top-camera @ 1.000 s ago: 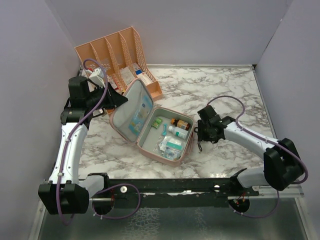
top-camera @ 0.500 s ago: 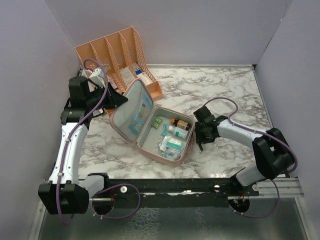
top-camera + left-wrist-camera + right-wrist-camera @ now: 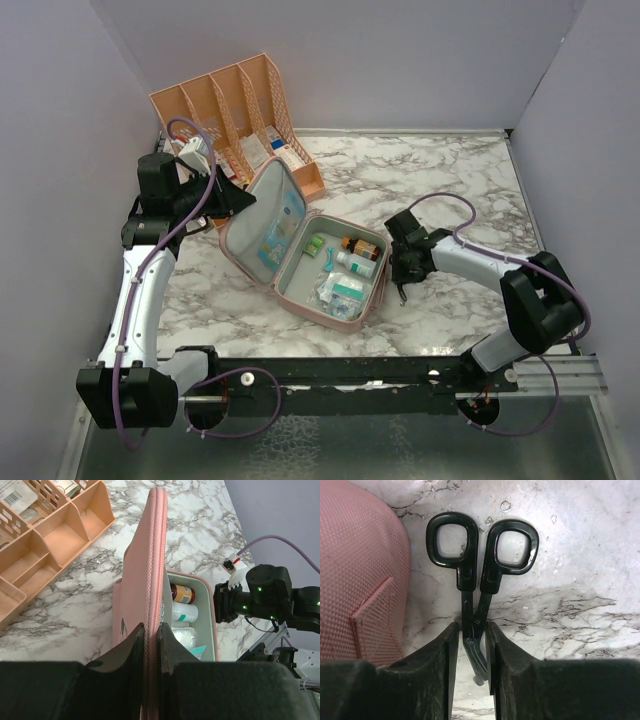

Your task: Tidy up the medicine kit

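On the marble table (image 3: 440, 180), the kit (image 3: 137, 580) is seen lying open, base flat, lid stood upright. That lid is pinched at its zip rim by the left gripper (image 3: 151, 630), clamped tight. Just right of the kit, the right gripper (image 3: 471, 626) is set astride black scissors (image 3: 467, 585), jaws narrow at the pivot; whether they pinch cannot be told. The kit is judged light and soft-walled, best held by its firmer rim.

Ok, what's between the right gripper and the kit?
Only bare marble, seen in the right wrist view. The scissors lie between the fingers of the right gripper, beside the kit.
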Robot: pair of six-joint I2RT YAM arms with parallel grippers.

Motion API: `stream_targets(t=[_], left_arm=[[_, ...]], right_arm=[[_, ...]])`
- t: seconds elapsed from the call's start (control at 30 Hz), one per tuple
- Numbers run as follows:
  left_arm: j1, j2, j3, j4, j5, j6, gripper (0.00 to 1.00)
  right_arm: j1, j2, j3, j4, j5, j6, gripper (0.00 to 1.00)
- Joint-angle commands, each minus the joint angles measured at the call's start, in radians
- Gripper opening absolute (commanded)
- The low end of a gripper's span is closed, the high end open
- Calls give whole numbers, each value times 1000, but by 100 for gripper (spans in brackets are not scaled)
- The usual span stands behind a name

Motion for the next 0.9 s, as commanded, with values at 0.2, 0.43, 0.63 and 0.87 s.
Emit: stream_targets(t=[0.2, 0.43, 0.63, 0.87], left_arm=[[-9, -6, -16, -25, -11, 11, 0], [-10, -7, -21, -25, -13, 9, 0], [-9, -4, -19, -26, -14, 8, 0], [-10, -8, -24, -26, -17, 7, 0]], right_arm=[[-2, 33, -32, 15, 107, 102, 11], [-2, -114, -40, 36, 176, 137, 10], [-2, -236, -52, 85, 222, 146, 10], [-2, -272, -43, 107, 244, 127, 11]])
